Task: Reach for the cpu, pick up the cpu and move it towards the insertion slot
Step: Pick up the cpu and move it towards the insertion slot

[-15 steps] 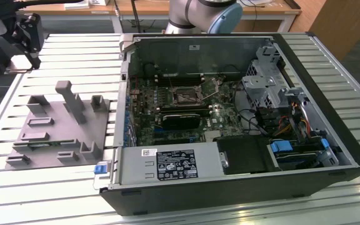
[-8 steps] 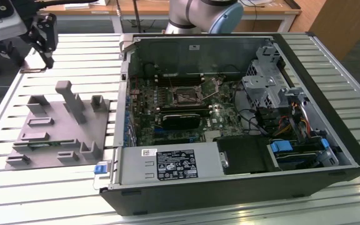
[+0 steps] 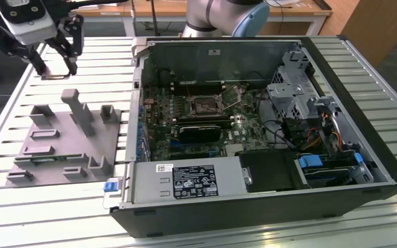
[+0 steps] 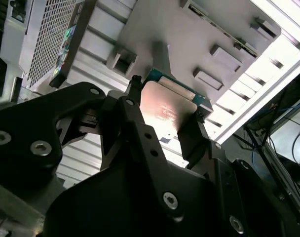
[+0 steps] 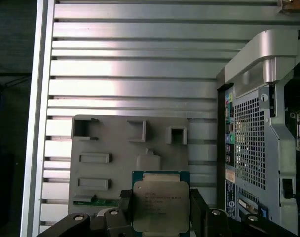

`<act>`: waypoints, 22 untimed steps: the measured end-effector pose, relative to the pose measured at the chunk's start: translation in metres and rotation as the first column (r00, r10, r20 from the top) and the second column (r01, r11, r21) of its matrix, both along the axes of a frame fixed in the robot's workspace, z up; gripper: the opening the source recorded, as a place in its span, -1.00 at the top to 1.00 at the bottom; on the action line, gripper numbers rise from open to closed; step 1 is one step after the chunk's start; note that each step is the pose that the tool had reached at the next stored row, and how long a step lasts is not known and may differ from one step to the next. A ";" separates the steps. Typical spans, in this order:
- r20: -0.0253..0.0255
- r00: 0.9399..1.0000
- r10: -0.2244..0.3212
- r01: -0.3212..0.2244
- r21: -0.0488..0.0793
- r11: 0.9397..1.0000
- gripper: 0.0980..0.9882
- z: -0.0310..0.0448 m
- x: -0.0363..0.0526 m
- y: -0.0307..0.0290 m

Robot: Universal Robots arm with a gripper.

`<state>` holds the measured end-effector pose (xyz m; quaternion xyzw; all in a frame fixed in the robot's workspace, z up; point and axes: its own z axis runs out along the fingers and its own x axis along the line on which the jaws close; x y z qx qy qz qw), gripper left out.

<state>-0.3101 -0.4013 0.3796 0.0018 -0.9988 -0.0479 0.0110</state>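
In both wrist views the cpu, a flat square chip with a silver top and green edge, sits between my black fingers. My gripper is shut on it. In the exterior view my gripper hangs over the slatted table at the far left, above and behind the grey fixture plate, with the pale cpu at its tips. The insertion slot is the square black socket on the motherboard inside the open computer case, well off to the exterior view's right of my gripper.
The open black computer case fills the middle and right of the table, its raised side wall between me and the socket. The grey fixture plate carries upright blocks. The arm's base stands behind the case.
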 end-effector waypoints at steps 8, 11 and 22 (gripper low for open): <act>0.000 1.000 0.000 0.000 0.000 1.000 0.00 0.0000 0.0263 0.0000; 0.000 1.000 0.000 0.000 0.000 1.000 0.00 -0.0001 0.0379 0.0000; 0.000 1.000 0.000 0.000 0.000 1.000 0.00 -0.0001 0.0700 0.0000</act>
